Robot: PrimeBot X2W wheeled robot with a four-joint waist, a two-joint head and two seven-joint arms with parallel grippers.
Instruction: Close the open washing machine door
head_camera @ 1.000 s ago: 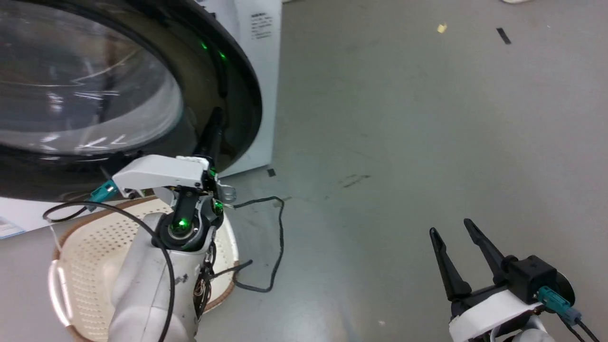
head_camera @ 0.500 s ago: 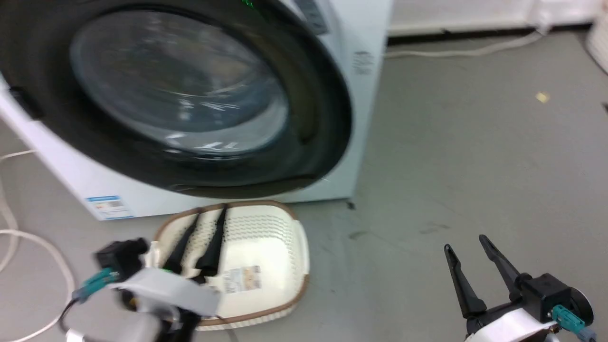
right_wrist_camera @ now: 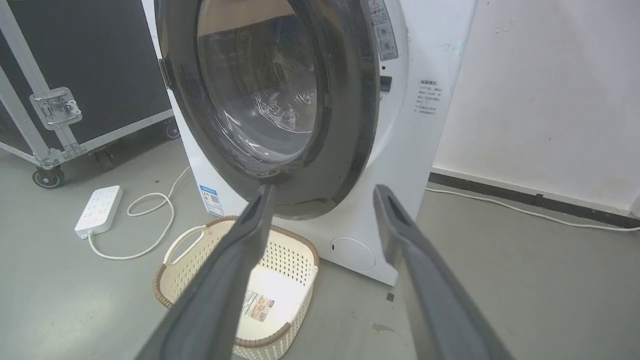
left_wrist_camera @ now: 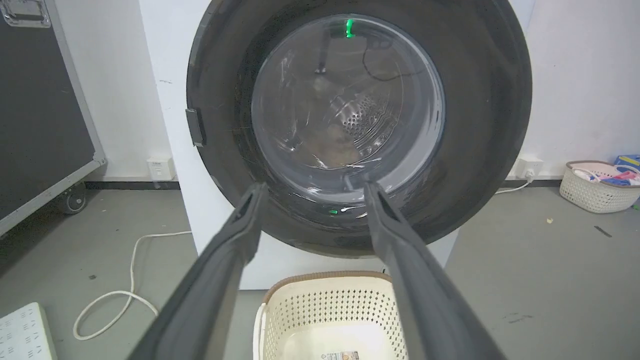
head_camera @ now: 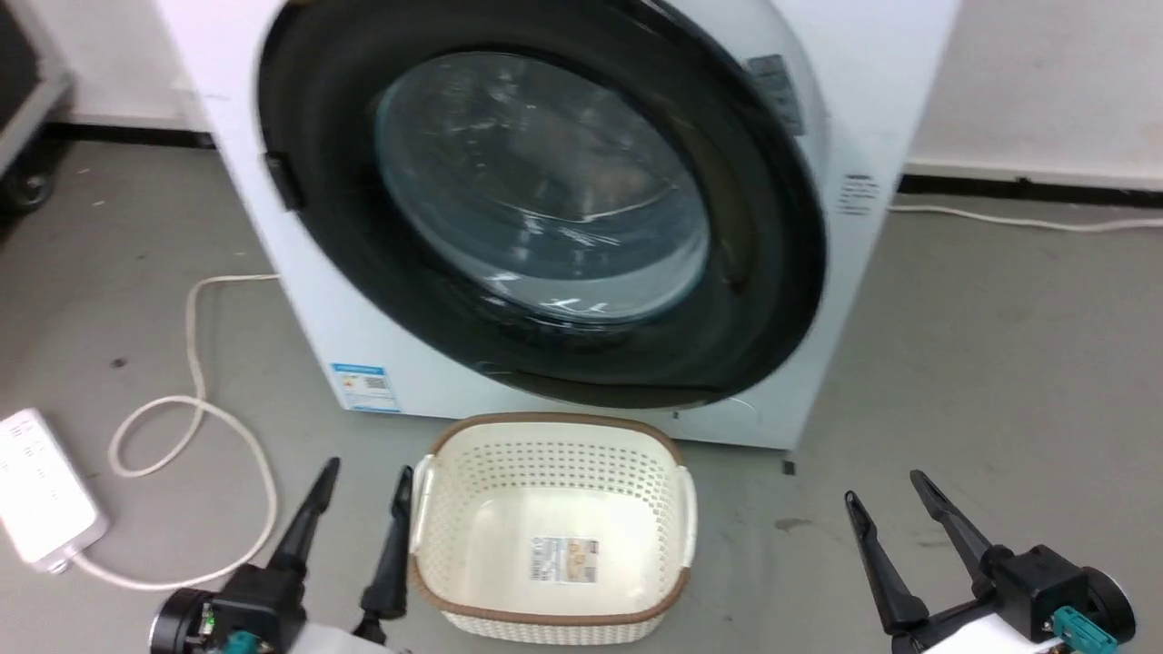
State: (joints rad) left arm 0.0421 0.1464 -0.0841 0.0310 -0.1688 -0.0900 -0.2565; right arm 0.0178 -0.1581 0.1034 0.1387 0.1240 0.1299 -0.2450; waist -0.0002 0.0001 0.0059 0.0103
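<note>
Nearest me, the robot's left gripper [head_camera: 368, 468] hovers low over the grey concrete floor [head_camera: 999, 363], its two long dark jaws spread apart with nothing between them. The right gripper [head_camera: 883, 485] hangs at much the same height on the other side, jaws likewise spread and empty. Both are well apart from the machine and touch nothing, which to my eye suits arms with no work in hand. Between them sits an empty cream perforated plastic laundry basket with a brown rim [head_camera: 554, 420], set just in front of the machine, presumably so that laundry can drop straight into it. To the left, a white power strip [head_camera: 36, 490] lies on the floor, its white cable [head_camera: 195, 400] looping toward the machine's side.

Behind the basket stands the white boxy front-loading washing machine [head_camera: 872, 109], with a blue sticker [head_camera: 365, 386] low on its front. The large round washing machine door with its wide glossy black frame and bulging clear glass centre [head_camera: 545, 200] stands ajar, swung out from that front. Through the glass, in the left wrist view, the perforated steel drum [left_wrist_camera: 362, 117] shows. I judge the door still open and the task not yet done. Farther back, a black flight case on castors [left_wrist_camera: 40, 125] stands by the white wall [right_wrist_camera: 550, 90], and a second pale basket of clothes [left_wrist_camera: 595, 185] sits on the machine's other side.
</note>
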